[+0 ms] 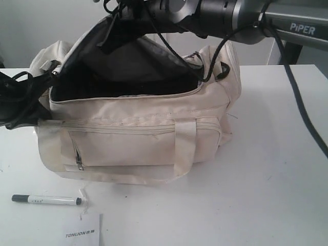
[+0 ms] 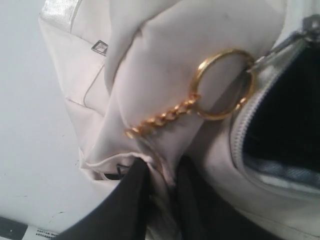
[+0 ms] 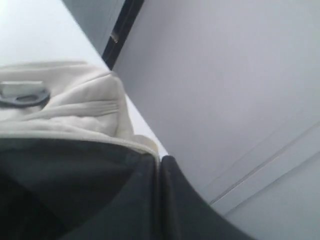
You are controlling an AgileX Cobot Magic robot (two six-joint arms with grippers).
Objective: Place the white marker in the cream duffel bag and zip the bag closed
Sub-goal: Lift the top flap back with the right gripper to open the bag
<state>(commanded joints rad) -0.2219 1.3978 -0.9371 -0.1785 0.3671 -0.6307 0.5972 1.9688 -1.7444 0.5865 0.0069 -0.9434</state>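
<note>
- The right gripper [image 3: 160, 159] has its jaws pressed together on the rim of the cream duffel bag [image 1: 128, 143]. It grips the edge of the top flap. The flap stands lifted, the mouth gapes and the dark lining shows.
- The left gripper [image 2: 162, 162] pinches a fold of cream fabric between its two black fingers [image 2: 125, 205]. The pinch is on the bag's end, at 9 o'clock of the bag in the exterior view.
- A gold ring [image 2: 227, 51] and its chain [image 2: 160, 119] hang just beside that pinch, at the zipper's end.
- The white marker [image 1: 46, 200] lies flat on the table [image 1: 277, 154], outside the bag and apart from it, at 7 o'clock. Its dark cap points to 9 o'clock.
- The TONLION card [image 1: 84, 231] lies just beside the marker, at 5 o'clock of it, and is cut by the picture's lower edge.
- The table is white and smooth, with a few small dark specks.
- A pale wall [image 1: 31, 25] stands behind at 12 o'clock.
- The table's far edge shows at 10 and 2 o'clock of the bag. A short piece of its right edge shows too; the others lie outside the pictures.
- The widest bare stretch of table runs from 3 to 5 o'clock of the bag.
- The right arm [image 1: 230, 15] crosses above from 2 o'clock, and its black cable [image 1: 302, 114] sags over the 3 o'clock side.
- The left arm [image 1: 18, 102] crowds the 9 o'clock side.
</note>
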